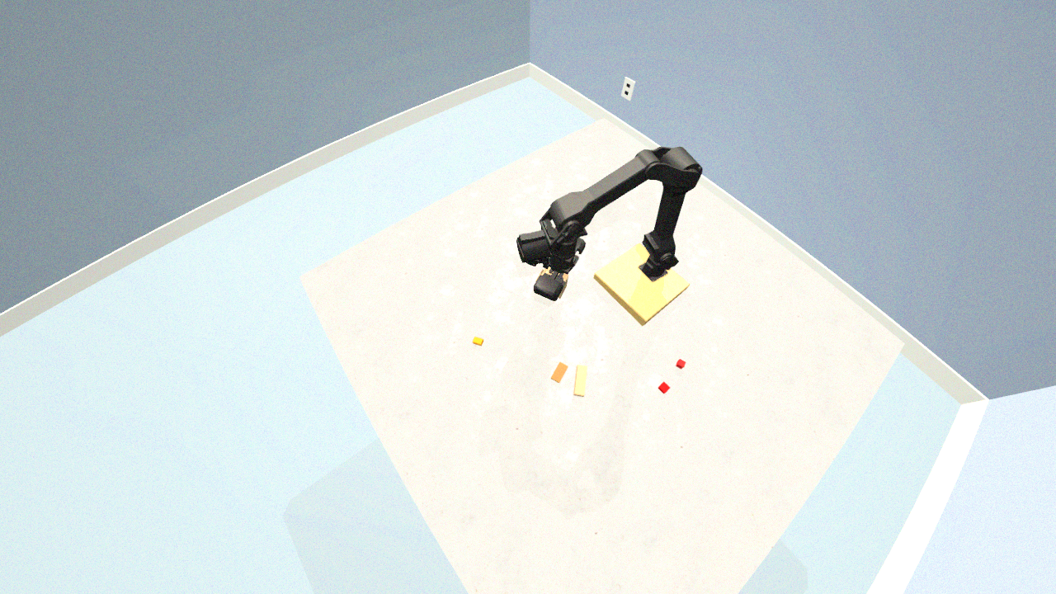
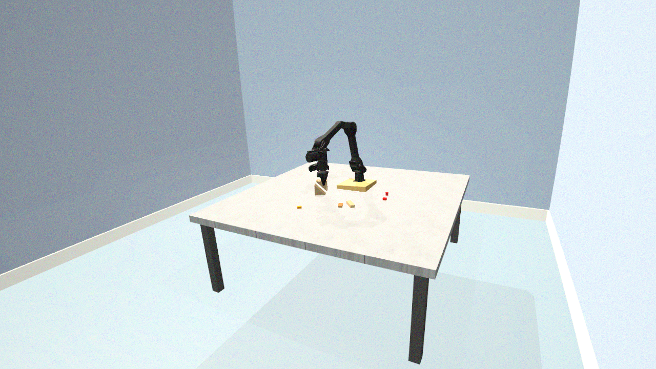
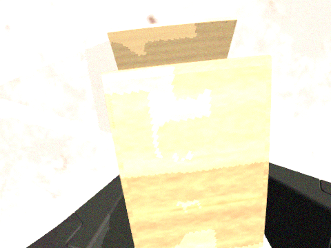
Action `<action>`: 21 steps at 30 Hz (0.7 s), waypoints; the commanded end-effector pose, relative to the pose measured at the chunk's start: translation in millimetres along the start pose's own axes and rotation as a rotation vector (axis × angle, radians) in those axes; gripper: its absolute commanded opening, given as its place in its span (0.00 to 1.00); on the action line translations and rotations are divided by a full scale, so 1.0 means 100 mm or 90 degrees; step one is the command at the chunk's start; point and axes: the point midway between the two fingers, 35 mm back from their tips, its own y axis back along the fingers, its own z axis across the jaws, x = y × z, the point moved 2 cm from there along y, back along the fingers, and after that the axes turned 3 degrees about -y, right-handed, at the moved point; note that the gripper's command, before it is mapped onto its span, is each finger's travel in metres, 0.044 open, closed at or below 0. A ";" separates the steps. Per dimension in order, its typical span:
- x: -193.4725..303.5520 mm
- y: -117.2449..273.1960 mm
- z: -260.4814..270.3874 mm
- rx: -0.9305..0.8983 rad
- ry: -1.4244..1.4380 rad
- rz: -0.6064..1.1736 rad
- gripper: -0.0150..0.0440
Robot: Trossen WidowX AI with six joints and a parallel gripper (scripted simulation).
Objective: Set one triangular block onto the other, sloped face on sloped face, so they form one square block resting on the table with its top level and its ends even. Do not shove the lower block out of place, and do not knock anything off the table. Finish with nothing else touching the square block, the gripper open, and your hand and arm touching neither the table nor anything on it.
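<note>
Closest to me, two dark legs [image 2: 211, 259] [image 2: 418, 316] hold up the front of a big pale desk [image 1: 413, 258] [image 2: 266, 224] [image 3: 38, 120]. A small yellow block [image 1: 478, 341] [image 2: 299, 207] sits near an orange block [image 1: 559, 372] [image 2: 340, 205], which is just beside a long tan block [image 1: 581, 381] [image 2: 350, 204]. Off to one side, near each other, are one red block [image 1: 663, 388] [image 2: 384, 198] and another red block [image 1: 681, 363] [image 2: 386, 193]. Farther back, a black arm [image 1: 616, 184] [image 2: 351, 137] stands on a flat yellow board [image 1: 634, 295] [image 2: 350, 185]. Past the desk I see light blue floor [image 1: 169, 384] [image 2: 128, 303], white trim [image 1: 243, 193] [image 2: 504, 209] and blue-gray walls [image 1: 775, 169] [image 2: 389, 82].

Only the top view shows the plug plate [image 1: 627, 88] on the wall. The side view shows the legs. The wrist view shows the black fingers up close.

The jaws are partly apart, hugging the upper triangle block [image 1: 544, 272] [image 2: 325, 187] [image 3: 193, 138]. It looks like light wood, with bright patches on it. The lower triangle block [image 2: 318, 189] [image 3: 172, 45] sits on the desk under it, sloped side up. A pale slanted stripe runs between them. I can't tell if they touch.
</note>
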 end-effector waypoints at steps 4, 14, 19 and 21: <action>-0.01 -0.05 0.00 0.002 0.003 0.002 0.25; -0.04 -0.11 0.00 0.003 0.003 0.002 0.25; -0.05 -0.14 0.00 0.003 0.003 0.002 0.25; -0.05 -0.15 0.00 0.003 0.003 0.002 0.25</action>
